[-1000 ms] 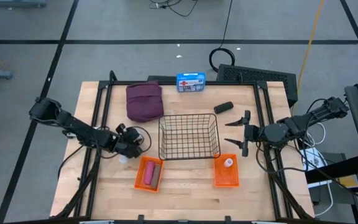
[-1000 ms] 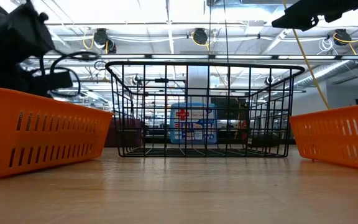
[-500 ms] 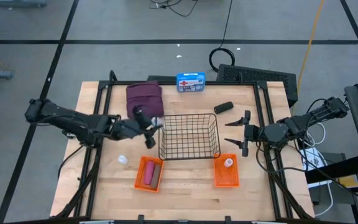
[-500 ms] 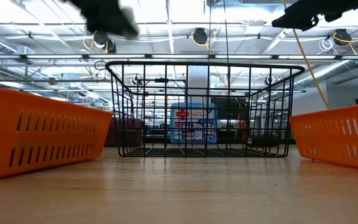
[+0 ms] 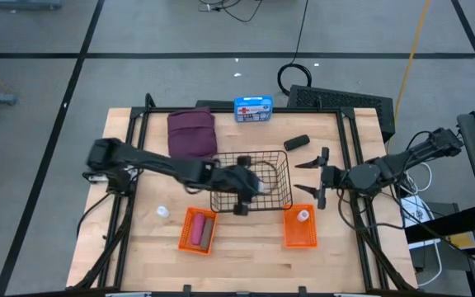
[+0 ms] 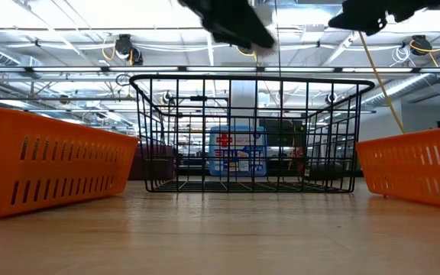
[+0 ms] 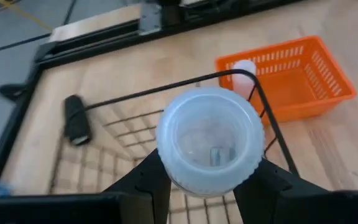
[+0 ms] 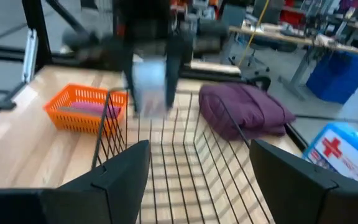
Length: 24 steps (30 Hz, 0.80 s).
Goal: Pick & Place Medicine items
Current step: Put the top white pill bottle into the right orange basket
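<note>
My left gripper hangs over the black wire basket, shut on a small white round bottle. My right gripper waits open, just right of the basket. A second white bottle stands on the table. A third stands in the right orange basket. The pink cylinder lies in the left orange basket. The dark-grey oblong piece and the maroon pouch lie on the table's far part. My left gripper pinches the white bottle by its round side wall between the two fingers, one on either side. The right wrist view shows the fingers pointing down with the bottle at their lower ends. The bottle is lifted clear, above the wire basket's near right part.
A blue first-aid box stands at the table's far edge, with a black keyboard to its right. Black rails run along the table's left and right sides. Bare wood lies near the front edge.
My left gripper has risen from the table beside the left orange basket and swung toward the table's right, ending above the wire basket with a white bottle between its fingers. The other white bottle on the table has stayed where it was.
</note>
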### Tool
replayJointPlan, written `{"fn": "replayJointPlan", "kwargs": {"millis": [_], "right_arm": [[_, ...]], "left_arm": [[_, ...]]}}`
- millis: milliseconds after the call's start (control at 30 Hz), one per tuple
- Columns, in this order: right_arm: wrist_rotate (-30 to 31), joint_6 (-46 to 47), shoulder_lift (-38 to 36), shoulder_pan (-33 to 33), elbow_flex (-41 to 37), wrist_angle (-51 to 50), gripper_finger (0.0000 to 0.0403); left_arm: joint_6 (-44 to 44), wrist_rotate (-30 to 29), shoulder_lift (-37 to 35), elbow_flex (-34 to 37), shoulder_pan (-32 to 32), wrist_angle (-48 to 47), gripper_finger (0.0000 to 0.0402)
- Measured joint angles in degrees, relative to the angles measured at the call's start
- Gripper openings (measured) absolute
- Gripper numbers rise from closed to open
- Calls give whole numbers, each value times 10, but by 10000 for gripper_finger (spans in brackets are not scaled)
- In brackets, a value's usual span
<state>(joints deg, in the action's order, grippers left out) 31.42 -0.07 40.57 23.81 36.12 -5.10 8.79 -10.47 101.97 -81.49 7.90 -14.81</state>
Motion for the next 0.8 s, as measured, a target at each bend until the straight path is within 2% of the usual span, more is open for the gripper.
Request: {"fn": "replayJointPlan", "kwargs": {"millis": [133, 267, 500, 667, 800], "right_arm": [[-1, -22, 30, 0, 18, 36, 265], [-3, -21, 79, -4, 47, 38, 265], [-84, -10, 180, -47, 60, 65, 265], [-146, -3, 223, -88, 60, 105, 265], [-182, 23, 234, -119, 97, 54, 265]], "left_arm": [[17, 7, 56, -47, -4, 0, 138], [8, 15, 77, -64, -14, 1, 138], [-20, 15, 77, -65, -24, 1, 138], [-24, 17, 77, -65, -22, -2, 137], [-29, 17, 77, -65, -23, -5, 137]]}}
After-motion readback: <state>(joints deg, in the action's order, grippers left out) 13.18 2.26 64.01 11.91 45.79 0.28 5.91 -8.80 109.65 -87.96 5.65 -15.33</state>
